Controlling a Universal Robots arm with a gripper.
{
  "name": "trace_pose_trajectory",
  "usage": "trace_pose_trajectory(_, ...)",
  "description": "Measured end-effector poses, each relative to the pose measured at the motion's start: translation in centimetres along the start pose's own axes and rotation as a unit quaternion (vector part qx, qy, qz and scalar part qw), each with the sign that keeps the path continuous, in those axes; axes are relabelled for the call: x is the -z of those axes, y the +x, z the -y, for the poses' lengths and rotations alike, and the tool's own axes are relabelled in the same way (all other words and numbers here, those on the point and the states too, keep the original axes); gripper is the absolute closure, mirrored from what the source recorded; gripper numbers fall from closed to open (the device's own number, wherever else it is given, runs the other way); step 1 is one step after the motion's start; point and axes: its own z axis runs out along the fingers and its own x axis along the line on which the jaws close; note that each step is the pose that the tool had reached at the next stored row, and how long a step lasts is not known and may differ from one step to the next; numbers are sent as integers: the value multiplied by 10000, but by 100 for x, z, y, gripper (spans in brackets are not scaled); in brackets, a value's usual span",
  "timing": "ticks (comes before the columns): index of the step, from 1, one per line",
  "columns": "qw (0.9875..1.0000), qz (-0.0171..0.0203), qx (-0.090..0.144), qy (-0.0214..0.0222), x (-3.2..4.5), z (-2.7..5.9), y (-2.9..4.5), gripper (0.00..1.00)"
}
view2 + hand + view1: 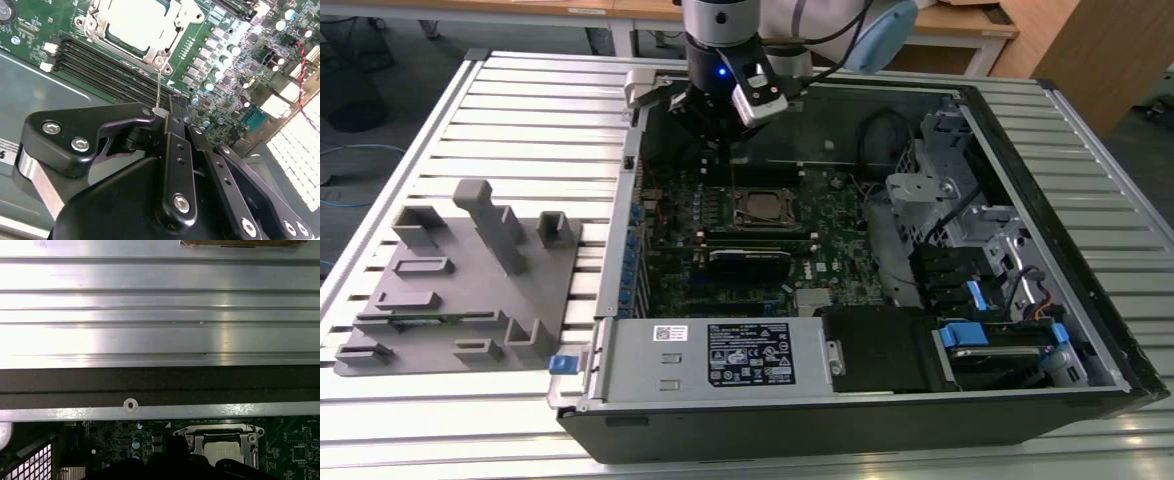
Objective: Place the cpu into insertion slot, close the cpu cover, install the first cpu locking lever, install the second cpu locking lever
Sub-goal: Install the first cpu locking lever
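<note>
Slatted table [480, 110]; hand [162, 112] grips locking lever [158, 87].

Ribbed metal table [454, 420], wooden desk [969, 24] behind

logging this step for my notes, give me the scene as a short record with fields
setting: open computer case on a slatted metal table
cpu: seated in the insertion slot, silver top showing
cpu cover: appears down, framing the cpu
locking lever: thin wire rising from the slot's corner to the gripper
gripper: shut on the locking lever, above the motherboard
</note>
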Motion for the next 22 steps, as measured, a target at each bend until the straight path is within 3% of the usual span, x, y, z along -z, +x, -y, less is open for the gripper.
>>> trace_pose_trajectory(4,10000,0,0,0,-2,0,-34,89)
trace_pose_trajectory(22,10000,0,0,0,-6,-1,-54,89)
